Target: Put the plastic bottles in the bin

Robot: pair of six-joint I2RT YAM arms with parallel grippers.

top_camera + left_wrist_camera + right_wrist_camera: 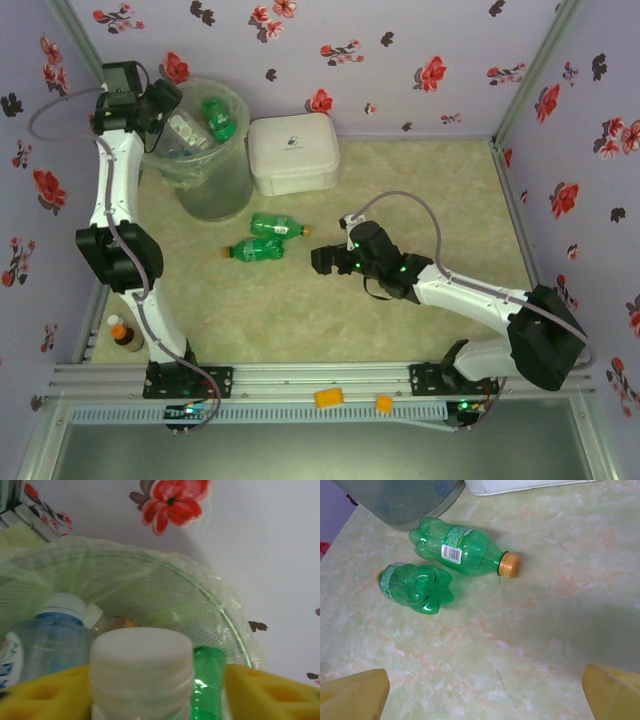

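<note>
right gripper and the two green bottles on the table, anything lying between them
Nothing. In the right wrist view the tabletop is bare from the right gripper to the orange-capped green bottle and the green bottle beside it.
</note>
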